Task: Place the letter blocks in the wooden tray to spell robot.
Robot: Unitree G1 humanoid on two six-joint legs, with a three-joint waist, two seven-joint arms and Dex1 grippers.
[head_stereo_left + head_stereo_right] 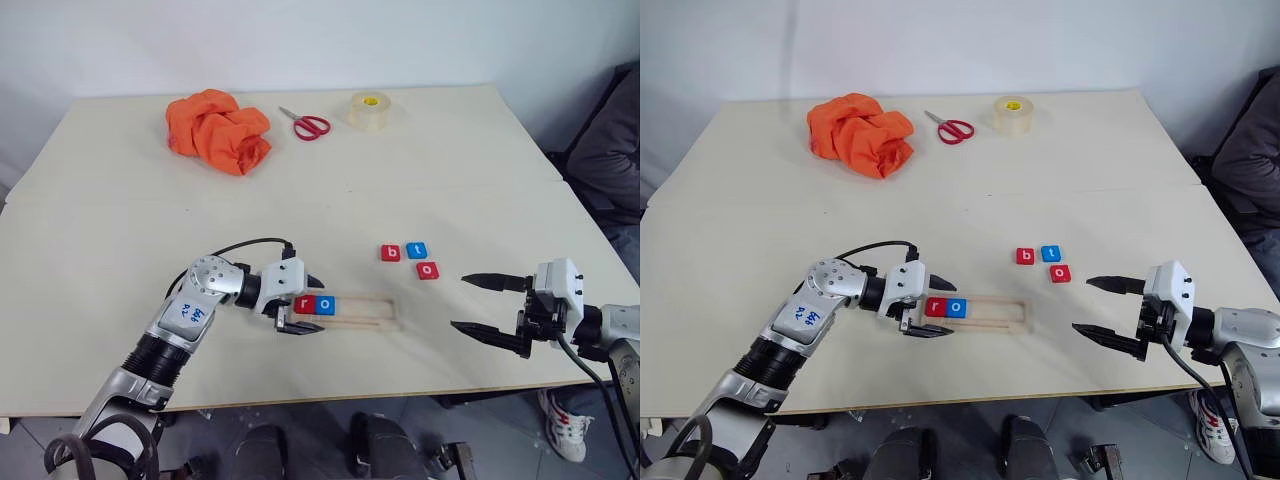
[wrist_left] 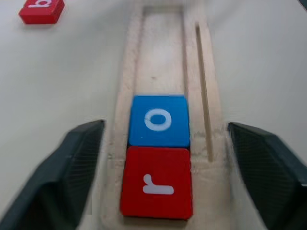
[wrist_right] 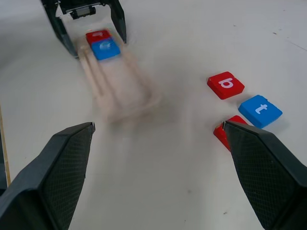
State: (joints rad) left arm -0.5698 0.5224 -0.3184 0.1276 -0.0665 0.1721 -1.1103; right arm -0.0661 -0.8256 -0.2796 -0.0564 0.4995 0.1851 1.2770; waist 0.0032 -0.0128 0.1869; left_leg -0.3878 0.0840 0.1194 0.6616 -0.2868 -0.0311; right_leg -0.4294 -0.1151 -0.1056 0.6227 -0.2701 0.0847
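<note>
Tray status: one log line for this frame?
wooden tray: r, o placed | b, t, red o on table | left gripper open astride tray | right gripper open

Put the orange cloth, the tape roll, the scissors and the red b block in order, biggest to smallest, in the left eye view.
1. orange cloth
2. scissors and tape roll: look about alike
3. red b block

Lab-like test setup: bare table (image 1: 120, 240), plain white wall (image 1: 300, 40).

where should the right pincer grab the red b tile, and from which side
Grip the red b tile across two opposite side edges, coming from above. It lies flat on the table, so only its thin edges offer purchase. The blue t tile sits close beside it, so the edges nearest and farthest from the robot look freer. The right pincer is open.
</note>
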